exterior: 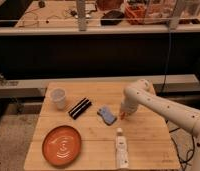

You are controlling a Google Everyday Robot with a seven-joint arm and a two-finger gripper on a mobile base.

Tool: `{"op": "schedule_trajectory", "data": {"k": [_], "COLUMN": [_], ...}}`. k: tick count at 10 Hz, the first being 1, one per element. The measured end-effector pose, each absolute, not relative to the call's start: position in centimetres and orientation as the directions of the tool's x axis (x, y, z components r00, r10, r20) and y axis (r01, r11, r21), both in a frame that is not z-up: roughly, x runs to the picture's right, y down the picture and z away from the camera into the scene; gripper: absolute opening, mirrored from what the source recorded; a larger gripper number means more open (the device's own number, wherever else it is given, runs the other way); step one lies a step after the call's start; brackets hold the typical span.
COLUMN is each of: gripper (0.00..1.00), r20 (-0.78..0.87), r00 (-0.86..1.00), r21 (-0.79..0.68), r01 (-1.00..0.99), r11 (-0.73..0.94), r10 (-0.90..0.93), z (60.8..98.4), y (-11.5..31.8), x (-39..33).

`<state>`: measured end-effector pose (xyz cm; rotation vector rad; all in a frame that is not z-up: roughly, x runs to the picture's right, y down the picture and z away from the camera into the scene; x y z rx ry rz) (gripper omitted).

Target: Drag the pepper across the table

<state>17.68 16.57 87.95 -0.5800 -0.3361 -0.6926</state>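
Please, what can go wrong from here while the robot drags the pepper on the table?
The gripper is down at the small pepper, close to the blue object; a drag to that side could push it. The white bottle lies just in front, so a pull toward it may knock it. The slim pepper could also slip free.

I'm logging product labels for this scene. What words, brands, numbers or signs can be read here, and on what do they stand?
None can be read.
White tube-shaped bottle lying on the light wooden table: any print is too blurred to read.
Small blue packet: no legible marking.
Black rectangular bar, white cup, round orange plate: no text visible.
The gripper, lowered beside the blue packet at the small orange pepper, shows no marking.
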Motion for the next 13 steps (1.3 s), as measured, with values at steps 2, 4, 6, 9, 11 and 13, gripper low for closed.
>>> {"op": "schedule_trajectory", "data": {"k": [2, 4, 6, 9, 11, 13], "gripper": [0.0, 0.0, 0.0, 0.0, 0.0, 0.0], "r20": [0.473, 0.473, 0.474, 0.476, 0.476, 0.477], "r00": [0.727, 0.727, 0.727, 0.729, 0.729, 0.73], "r21": [-0.388, -0.389, -0.389, -0.391, -0.392, -0.393], "r01": [0.68, 0.679, 0.679, 0.676, 0.676, 0.675], "r11": [0.623, 0.622, 0.622, 0.625, 0.624, 0.624], "r10": [-0.498, -0.498, -0.498, -0.491, -0.491, -0.489], "z": [87.94, 87.84, 87.84, 87.74, 87.71, 87.68], "y": [16.63, 16.64, 16.66, 16.83, 16.84, 16.91], "x": [17.7, 17.73, 17.72, 17.63, 17.63, 17.59]}}
